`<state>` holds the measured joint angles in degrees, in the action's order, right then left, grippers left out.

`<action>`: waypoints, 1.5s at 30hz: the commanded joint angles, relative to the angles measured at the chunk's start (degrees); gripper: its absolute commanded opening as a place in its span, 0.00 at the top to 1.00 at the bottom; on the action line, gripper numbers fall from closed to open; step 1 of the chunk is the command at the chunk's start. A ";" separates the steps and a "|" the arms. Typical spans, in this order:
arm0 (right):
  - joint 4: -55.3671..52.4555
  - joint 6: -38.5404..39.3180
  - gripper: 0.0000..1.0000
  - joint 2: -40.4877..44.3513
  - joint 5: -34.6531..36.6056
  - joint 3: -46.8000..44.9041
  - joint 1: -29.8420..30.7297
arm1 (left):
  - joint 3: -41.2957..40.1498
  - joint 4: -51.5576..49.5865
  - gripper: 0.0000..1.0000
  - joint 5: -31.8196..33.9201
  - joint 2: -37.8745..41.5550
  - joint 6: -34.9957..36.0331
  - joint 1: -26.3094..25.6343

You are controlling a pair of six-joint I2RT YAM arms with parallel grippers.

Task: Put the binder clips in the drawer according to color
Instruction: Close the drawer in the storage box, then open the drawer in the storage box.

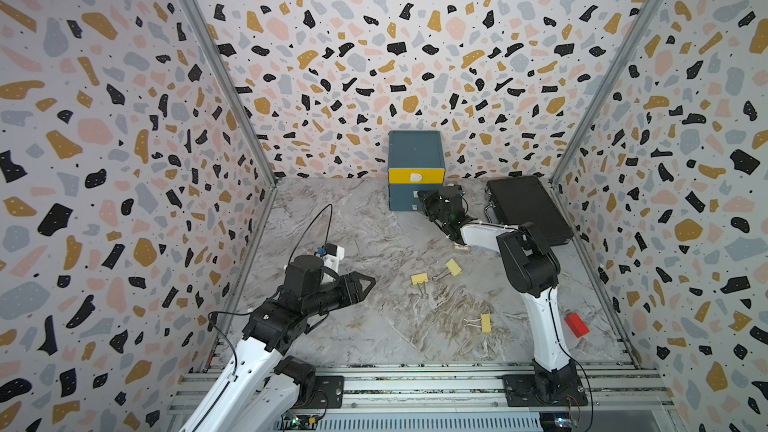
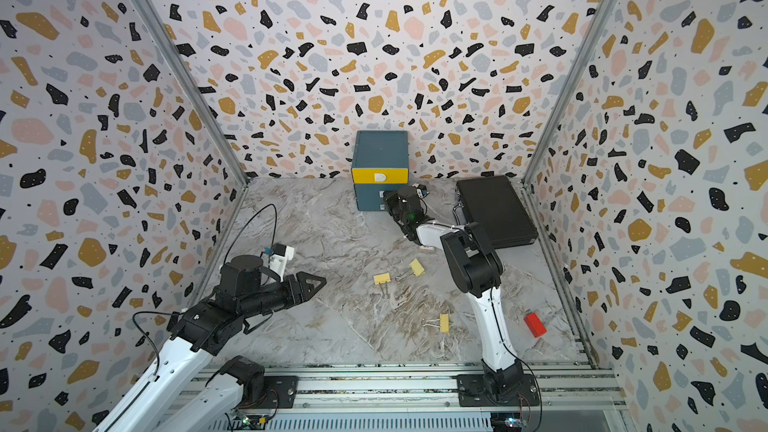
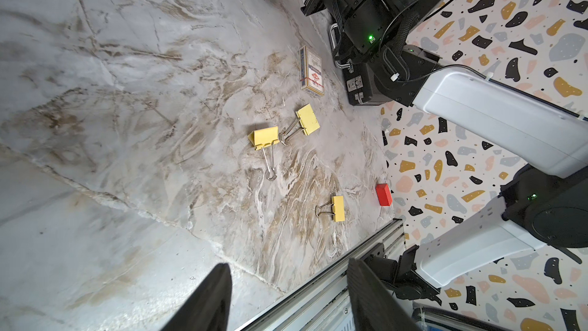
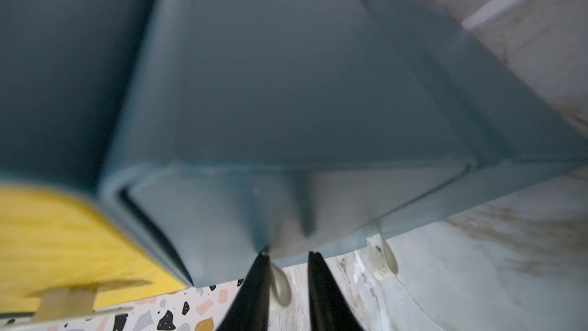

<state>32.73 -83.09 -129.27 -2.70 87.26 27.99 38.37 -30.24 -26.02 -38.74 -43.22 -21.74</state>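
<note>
- The drawer chest (image 1: 414,150) stands against the back wall on the marble table (image 1: 353,243). A flat black briefcase (image 1: 528,209) lies just beside it, toward the right wall.
- In both top views the right arm's wrist covers the right part of the two teal drawer fronts. The right gripper's fingertips therefore show only in its own wrist view.
- Its fingers are slightly parted. The middle drawer's white tab pull (image 4: 280,288) sits between them, against one finger and clear of the other, not pinched.
- Yellow binder clips (image 3: 263,137) lie loose on the table in front of the chest. Two are close together with wire handles touching, and a third clip (image 3: 338,208) lies nearer the front rail.
- A printed card packet (image 3: 311,71) lies between the clips and the briefcase. In both top views the right forearm half hides it.
- A red block (image 1: 576,324) sits near the right wall.
- The left gripper (image 1: 370,282) hovers over the table's left part, well apart from the clips, with its fingers spread and nothing in them.
- The insides of the drawers cannot be seen, and the right wrist view is blurred at close range.
</note>
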 commanded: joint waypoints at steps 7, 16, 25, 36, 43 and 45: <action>6.21 0.33 0.47 7.13 -1.77 -11.64 -0.14 | -0.49 2.81 0.37 0.82 0.13 1.02 0.40; 6.61 -0.05 0.47 1.26 -2.16 -7.45 1.69 | 0.30 3.44 0.37 -0.81 -3.29 3.27 2.90; 4.91 -2.03 0.48 -4.51 -1.24 -1.01 2.08 | 0.72 3.13 0.37 -3.26 -3.64 4.09 5.65; 5.05 -3.12 0.66 -7.87 1.08 2.21 2.07 | 1.00 2.47 0.38 -5.51 -3.87 4.93 7.58; 6.08 -3.90 0.80 -8.97 2.03 3.03 1.55 | 0.83 1.59 0.38 -6.47 -3.11 5.47 8.60; 6.18 -4.01 0.86 -9.15 1.82 3.34 1.43 | 0.65 1.63 0.38 -6.57 -2.93 5.36 8.84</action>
<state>38.17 -86.78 -138.41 -1.80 88.51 29.74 38.37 -29.36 -31.24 -42.39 -39.31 -13.43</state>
